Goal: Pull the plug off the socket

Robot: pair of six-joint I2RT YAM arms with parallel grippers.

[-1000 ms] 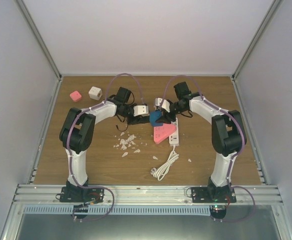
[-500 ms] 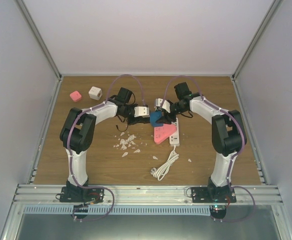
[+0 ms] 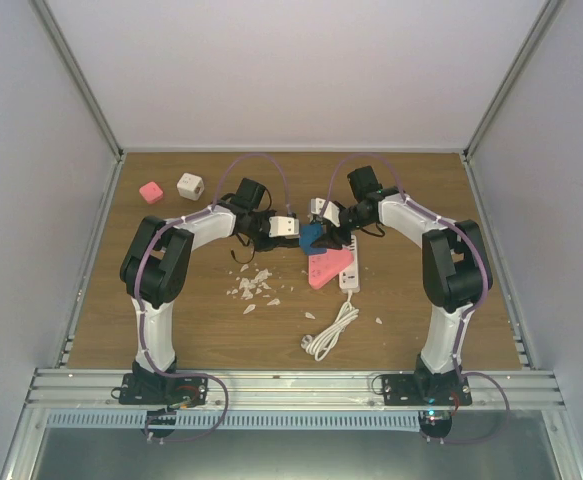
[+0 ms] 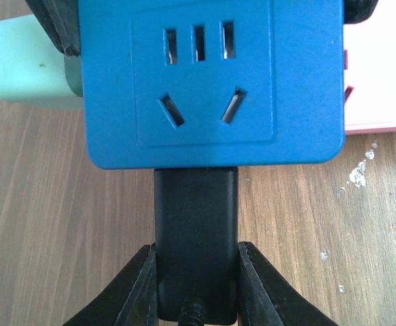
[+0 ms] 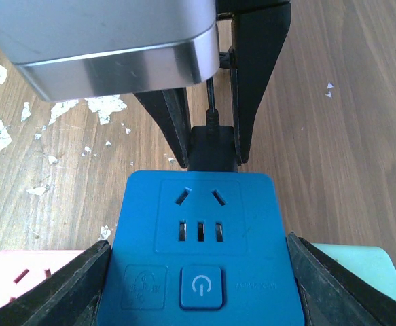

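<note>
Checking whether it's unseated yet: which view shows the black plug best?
Left wrist: the black plug fills the centre, clamped by the left fingers, butted against the blue socket. Right wrist shows only its far end; overhead, it is too small.

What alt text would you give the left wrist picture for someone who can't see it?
A black plug, seated against the near edge of a blue socket, is clamped between the two dark fingers of the left hand. The socket's face shows five empty slots; a mint block and a pink block flank it on the wooden table.
</note>
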